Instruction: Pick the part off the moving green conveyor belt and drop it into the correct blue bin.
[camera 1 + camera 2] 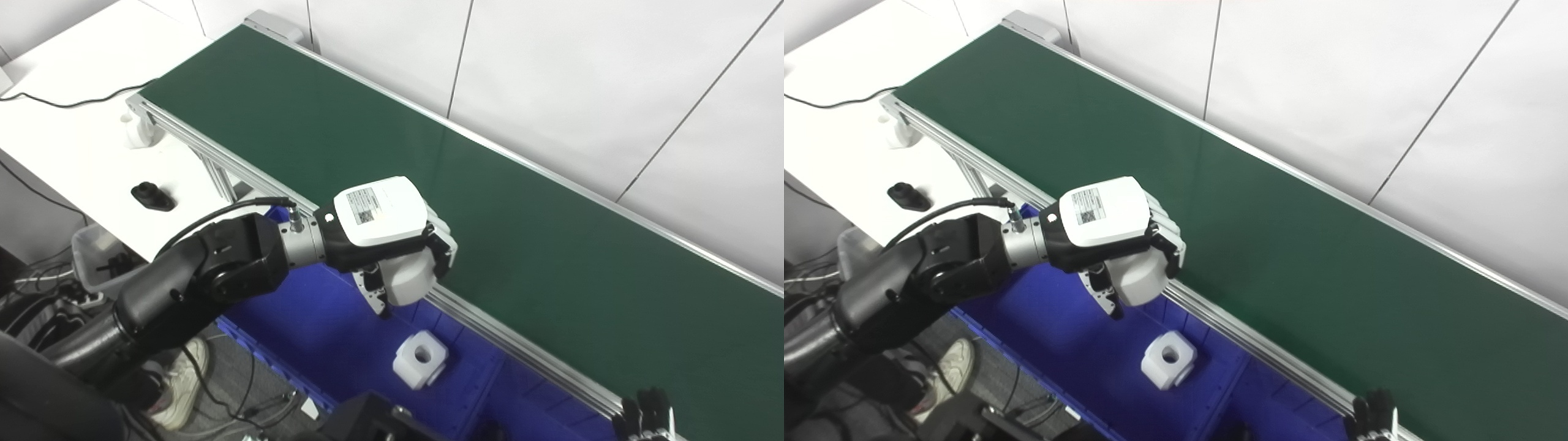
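Note:
My left hand [392,242] hangs over the near rail of the green conveyor belt [490,202], above the blue bin [306,318]. Its fingers [442,245] are curled round a white rounded part [407,278] held under the palm, and the thumb points down. The same hand shows in the right eye view [1115,236]. A second white block [420,358] with a round hole lies on the bin floor just below the hand. The belt surface in view carries no part. Only the dark fingertips of my right hand [646,416] show at the bottom edge.
A white table [73,122] stands to the left with a small black object [153,197] and a black cable [73,101] on it. A divider wall [490,373] splits the blue bin. A clear box [98,257] and cables sit on the floor at the left.

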You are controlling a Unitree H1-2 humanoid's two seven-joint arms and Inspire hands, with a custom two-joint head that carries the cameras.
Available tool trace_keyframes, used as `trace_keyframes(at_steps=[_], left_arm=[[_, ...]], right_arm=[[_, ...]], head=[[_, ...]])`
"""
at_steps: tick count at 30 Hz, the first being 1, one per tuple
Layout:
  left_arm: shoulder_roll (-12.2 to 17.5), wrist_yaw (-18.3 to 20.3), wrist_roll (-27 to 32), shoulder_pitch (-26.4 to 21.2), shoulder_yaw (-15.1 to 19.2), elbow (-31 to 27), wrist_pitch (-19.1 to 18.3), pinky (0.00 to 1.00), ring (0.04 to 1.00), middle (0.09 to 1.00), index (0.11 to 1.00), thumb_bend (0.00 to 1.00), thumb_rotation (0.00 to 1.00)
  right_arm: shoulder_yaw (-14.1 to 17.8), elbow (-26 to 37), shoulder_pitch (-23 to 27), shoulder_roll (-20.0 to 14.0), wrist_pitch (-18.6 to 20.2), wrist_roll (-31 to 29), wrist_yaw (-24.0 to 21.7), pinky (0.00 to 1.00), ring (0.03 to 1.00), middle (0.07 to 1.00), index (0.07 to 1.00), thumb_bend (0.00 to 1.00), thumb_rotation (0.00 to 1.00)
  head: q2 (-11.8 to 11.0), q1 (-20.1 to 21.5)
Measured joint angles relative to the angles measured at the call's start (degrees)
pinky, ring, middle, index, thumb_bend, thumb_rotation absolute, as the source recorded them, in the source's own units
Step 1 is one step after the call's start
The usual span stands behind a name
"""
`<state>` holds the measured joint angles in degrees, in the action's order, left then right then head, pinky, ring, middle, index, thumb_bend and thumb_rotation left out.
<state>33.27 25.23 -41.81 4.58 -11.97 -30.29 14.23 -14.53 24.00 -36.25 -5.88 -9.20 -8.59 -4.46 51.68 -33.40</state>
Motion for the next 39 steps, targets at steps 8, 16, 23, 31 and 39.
trace_keyframes(at_steps=[8, 16, 23, 31, 39], left_arm=[[0.3, 5.6, -2.8, 0.0, -5.5, 11.7, 1.4, 0.35, 0.432, 0.491, 0.490, 0.52, 0.00], [0.6, 9.7, -9.9, -0.3, -9.0, 18.0, 0.2, 0.39, 0.459, 0.460, 0.525, 0.52, 0.00], [0.5, 16.0, -13.9, -0.8, -9.5, 17.1, -5.6, 0.57, 0.704, 0.764, 0.736, 0.82, 0.25], [0.5, 17.1, -9.5, 1.8, -7.4, 7.3, -6.7, 0.54, 0.638, 0.718, 0.702, 0.82, 0.41], [-4.7, 7.3, 9.9, 8.0, -1.2, -7.7, -5.6, 0.40, 0.488, 0.558, 0.554, 0.78, 0.32]], right_arm=[[0.6, 0.1, 1.0, -0.2, 0.1, -0.3, -0.5, 0.95, 0.941, 0.937, 0.978, 0.90, 0.97], [0.4, 0.0, 1.5, 0.6, 0.1, 0.3, -0.6, 0.91, 0.914, 0.915, 0.957, 0.89, 0.93], [0.4, -0.3, 1.3, 1.1, 0.1, -0.1, -0.6, 0.91, 0.909, 0.903, 0.944, 0.88, 0.90], [0.4, -0.5, 1.1, 1.1, 0.1, -0.2, -1.1, 0.92, 0.922, 0.911, 0.949, 0.88, 0.89], [0.4, -0.9, 0.7, 1.1, 0.1, 0.2, -1.5, 0.91, 0.914, 0.912, 0.946, 0.87, 0.90]], head=[[-0.8, 2.9], [-1.8, 6.0], [-2.4, 7.0], [-2.7, 8.1], [-2.3, 11.5]])
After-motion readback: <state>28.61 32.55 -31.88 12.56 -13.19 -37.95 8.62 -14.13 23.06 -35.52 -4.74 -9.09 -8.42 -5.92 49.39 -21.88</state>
